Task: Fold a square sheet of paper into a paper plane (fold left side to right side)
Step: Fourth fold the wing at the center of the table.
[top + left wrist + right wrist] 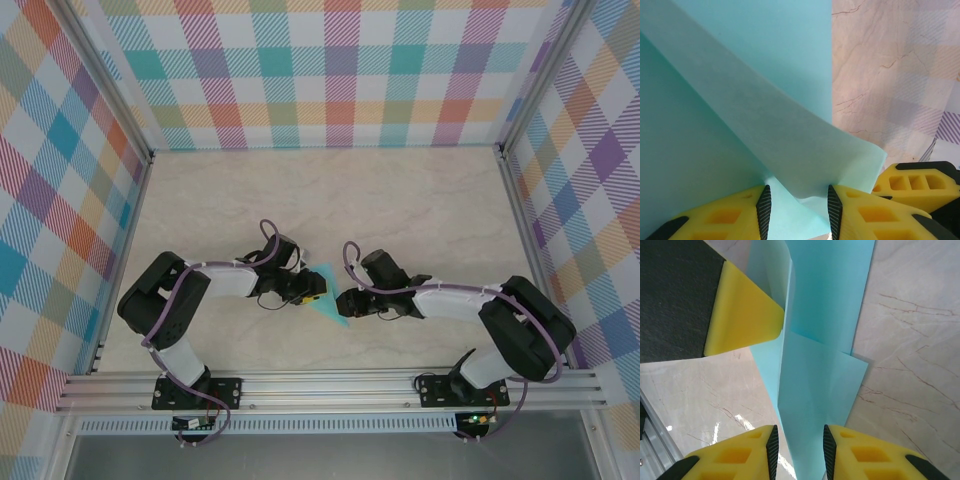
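Paper [328, 296] is lying folded into a pale turquoise wedge on the marbled table [420, 200], right between the two claws. Are you seeing that?

Yes, it is sitting towards the front, near the metal rail [330, 385]. The left claw [308, 292] is crowding it from one side and the right claw [346, 300] from the other.

Is either one pinching it?

Not that I am seeing. The left claw's yellow fingers [750, 200] are standing partly apart, with a raised flap curving up between them. The right claw's fingers [860, 442] are standing apart too, straddling a lifted crease without squeezing it.

Anything getting in the way?

The claws are nearly meeting over the paper and covering part of it. One left finger is sitting against its edge. The checked walls [340, 70] are standing well back.
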`<act>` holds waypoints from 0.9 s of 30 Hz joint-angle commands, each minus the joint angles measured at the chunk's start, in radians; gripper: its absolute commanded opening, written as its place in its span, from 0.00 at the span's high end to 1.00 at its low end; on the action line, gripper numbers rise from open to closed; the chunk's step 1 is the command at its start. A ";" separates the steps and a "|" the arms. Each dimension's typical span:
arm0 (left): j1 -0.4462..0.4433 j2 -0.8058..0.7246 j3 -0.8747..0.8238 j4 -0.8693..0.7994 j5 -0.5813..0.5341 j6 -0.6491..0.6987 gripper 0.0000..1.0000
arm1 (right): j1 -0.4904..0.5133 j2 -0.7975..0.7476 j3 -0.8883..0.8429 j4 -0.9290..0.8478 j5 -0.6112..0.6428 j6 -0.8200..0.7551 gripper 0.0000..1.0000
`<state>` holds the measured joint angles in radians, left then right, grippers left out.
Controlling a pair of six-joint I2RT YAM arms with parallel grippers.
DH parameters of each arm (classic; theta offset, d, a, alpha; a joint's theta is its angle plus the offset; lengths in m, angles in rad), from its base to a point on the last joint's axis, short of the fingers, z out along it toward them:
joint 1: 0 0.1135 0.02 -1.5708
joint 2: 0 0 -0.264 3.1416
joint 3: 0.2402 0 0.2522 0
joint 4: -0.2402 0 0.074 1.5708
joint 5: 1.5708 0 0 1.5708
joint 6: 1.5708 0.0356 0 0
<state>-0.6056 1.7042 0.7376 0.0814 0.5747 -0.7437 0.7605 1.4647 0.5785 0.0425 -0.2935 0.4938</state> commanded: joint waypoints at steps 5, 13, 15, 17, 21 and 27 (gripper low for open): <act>-0.013 0.015 0.006 -0.040 -0.035 0.019 0.63 | -0.003 0.052 0.031 -0.014 -0.052 -0.002 0.67; -0.013 0.011 0.011 -0.049 -0.036 0.021 0.63 | 0.009 0.127 0.085 -0.017 -0.088 -0.009 0.69; -0.012 0.011 0.013 -0.049 -0.036 0.022 0.63 | 0.014 0.133 0.092 -0.020 -0.087 -0.011 0.70; -0.012 0.011 0.014 -0.051 -0.035 0.022 0.63 | 0.014 0.139 0.094 -0.023 -0.085 -0.012 0.74; -0.013 0.011 0.013 -0.052 -0.036 0.023 0.63 | 0.014 0.146 0.093 -0.024 -0.087 -0.012 0.79; -0.014 0.004 0.015 -0.051 -0.029 0.028 0.63 | 0.014 0.138 0.077 -0.027 -0.093 -0.011 0.88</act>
<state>-0.6064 1.7042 0.7429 0.0731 0.5739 -0.7399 0.7677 1.5955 0.6491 0.0147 -0.3538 0.4896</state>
